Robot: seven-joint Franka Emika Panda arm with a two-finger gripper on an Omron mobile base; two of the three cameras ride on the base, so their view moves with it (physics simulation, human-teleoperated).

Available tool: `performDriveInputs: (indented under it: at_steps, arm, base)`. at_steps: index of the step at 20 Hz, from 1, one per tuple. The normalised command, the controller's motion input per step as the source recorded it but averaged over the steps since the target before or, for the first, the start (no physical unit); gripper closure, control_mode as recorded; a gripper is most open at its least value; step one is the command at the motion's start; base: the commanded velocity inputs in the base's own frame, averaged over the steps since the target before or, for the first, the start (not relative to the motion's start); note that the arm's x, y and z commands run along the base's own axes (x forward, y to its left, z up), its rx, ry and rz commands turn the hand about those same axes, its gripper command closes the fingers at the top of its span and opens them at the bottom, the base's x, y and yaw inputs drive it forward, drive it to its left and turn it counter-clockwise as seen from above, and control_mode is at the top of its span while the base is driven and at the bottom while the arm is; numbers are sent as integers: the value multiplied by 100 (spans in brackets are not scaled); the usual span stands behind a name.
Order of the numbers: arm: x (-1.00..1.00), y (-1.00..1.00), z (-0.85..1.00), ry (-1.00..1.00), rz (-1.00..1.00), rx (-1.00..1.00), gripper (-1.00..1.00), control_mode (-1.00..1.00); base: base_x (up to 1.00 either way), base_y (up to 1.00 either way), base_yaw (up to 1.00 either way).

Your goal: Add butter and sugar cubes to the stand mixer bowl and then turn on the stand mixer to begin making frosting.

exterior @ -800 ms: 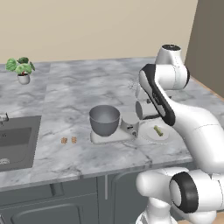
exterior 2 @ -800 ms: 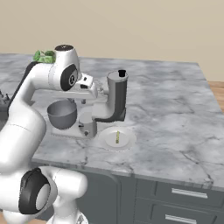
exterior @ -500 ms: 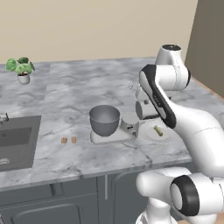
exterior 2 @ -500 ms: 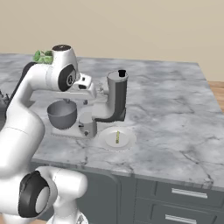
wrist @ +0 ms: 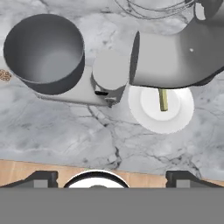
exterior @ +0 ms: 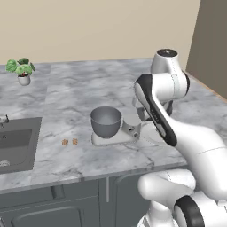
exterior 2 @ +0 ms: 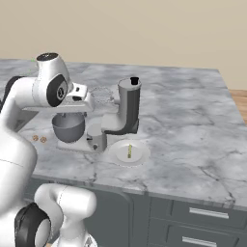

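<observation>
Your jaws stand wide open, holding nothing; in the hand view the two dark tips sit at the bottom corners, and the gripper [wrist: 112,177] hangs above the bench [wrist: 52,131]. In that view the stand mixer bowl [wrist: 43,50] is upper left, empty, seated on the mixer's flat whitish base. The stand mixer [wrist: 175,57] has its grey head reaching across the upper right, the wire whisk at the top edge. The butter [wrist: 163,99] lies on the white plate [wrist: 175,118] at centre right, just below the mixer head and partly covered by it. The sugar cubes [exterior: 69,142] are in the left base view, left of centre on the bench, beside the mixer base and apart from the bowl. Sink [exterior: 15,144] at far left, potted plant [exterior: 21,70] upper left.
</observation>
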Motion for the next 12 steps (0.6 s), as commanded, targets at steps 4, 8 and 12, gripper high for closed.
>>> performDriveInputs:
  at_steps: [4,8,12]
  arm:
    - [-27,44,0,-2,7,-7,-100,-100]
    - [-26,52,0,-1,9,-9,-100,-100]
    - [-24,55,0,-1,10,-10,-100,-100]
  base:
    - [0,0,0]
    - [0,0,0]
    - [0,0,0]
